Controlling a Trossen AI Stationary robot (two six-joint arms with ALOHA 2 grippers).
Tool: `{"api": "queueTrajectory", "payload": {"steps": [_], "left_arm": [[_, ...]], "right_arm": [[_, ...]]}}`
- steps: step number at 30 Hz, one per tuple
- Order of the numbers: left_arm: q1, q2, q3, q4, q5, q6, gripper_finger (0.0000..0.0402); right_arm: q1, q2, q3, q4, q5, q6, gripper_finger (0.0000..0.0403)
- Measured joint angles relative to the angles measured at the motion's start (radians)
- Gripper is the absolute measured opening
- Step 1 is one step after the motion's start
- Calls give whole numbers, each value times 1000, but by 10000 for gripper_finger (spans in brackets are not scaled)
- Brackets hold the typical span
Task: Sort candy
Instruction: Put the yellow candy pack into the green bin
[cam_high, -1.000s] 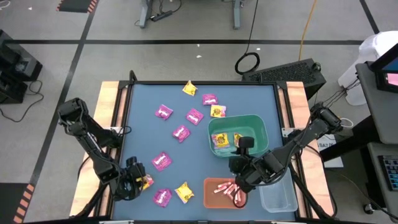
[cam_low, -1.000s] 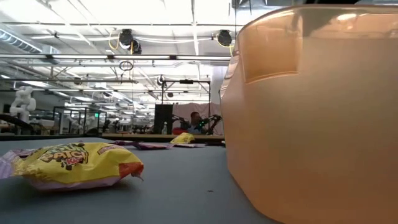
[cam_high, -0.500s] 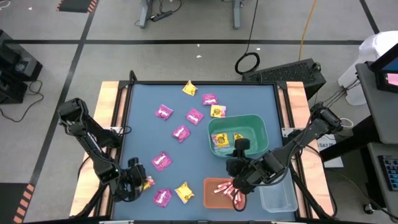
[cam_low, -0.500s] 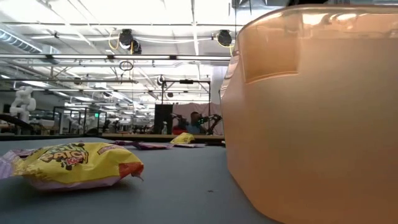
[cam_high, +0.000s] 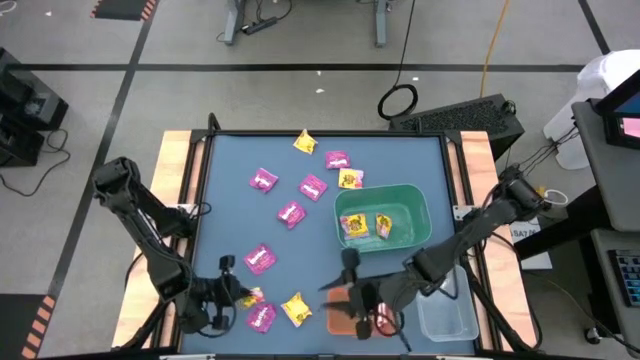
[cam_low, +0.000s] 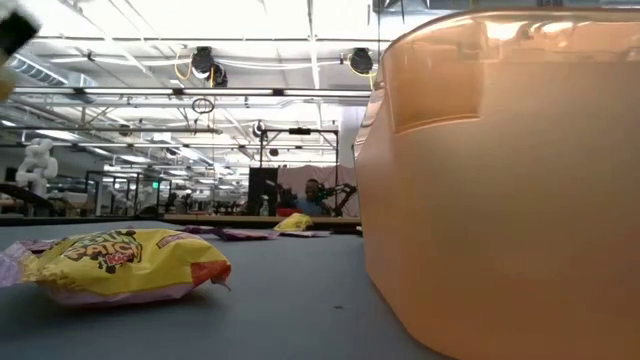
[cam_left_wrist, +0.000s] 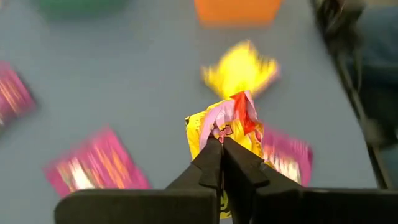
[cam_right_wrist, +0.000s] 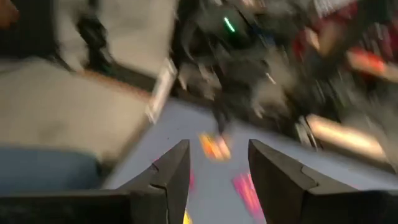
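Note:
Candy lies scattered on the blue table (cam_high: 230, 230): magenta packets (cam_high: 291, 213), yellow packets (cam_high: 296, 309) and, in the orange bin (cam_high: 345, 318), pink sticks (cam_high: 372, 308). More yellow packets (cam_high: 355, 226) lie in the green bin (cam_high: 385, 215). Near the table's front left, my left gripper (cam_high: 238, 296) is shut on a yellow packet (cam_left_wrist: 227, 121) held above the table. My right gripper (cam_high: 338, 278) hovers open above the orange bin, pointing toward the table's left, with nothing between its fingers (cam_right_wrist: 174, 168). My left gripper pinches the yellow packet between its two fingers at the packet's near, crumpled edge (cam_left_wrist: 219, 132). The fingers slant downward, coming from the table's left side. The packet sticks out beyond the fingertips, lifted clear of the table.
A clear bin (cam_high: 447, 315) stands at the front right beside the orange bin (cam_low: 500, 200). A yellow packet (cam_left_wrist: 239, 68) and magenta packets (cam_left_wrist: 96, 168) lie on the table below my left gripper. Wooden rails (cam_high: 175, 170) border the table.
My left gripper has shut on the yellow packet, rolled its wrist, and lifted the packet off the table, drifting a little toward the right edge. My right gripper has tipped up from pointing down by the green bin's near edge to nearly level and swung toward the table's left, staying open.

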Motion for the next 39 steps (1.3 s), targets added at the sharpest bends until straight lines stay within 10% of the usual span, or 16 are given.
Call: {"api": "queueTrajectory", "payload": {"steps": [5, 13, 25, 39], "left_arm": [[42, 0, 96, 46, -154, 323, 14], [137, 0, 127, 273, -115, 625, 15], [252, 0, 127, 287, -84, 641, 15], [287, 0, 126, 285, -28, 640, 15]], "right_arm": [[0, 142, -3, 229, -53, -234, 153], [-19, 293, 77, 281, 226, -409, 155], [-60, 297, 81, 269, 229, -411, 236], [-121, 297, 82, 217, 195, -385, 128]]}}
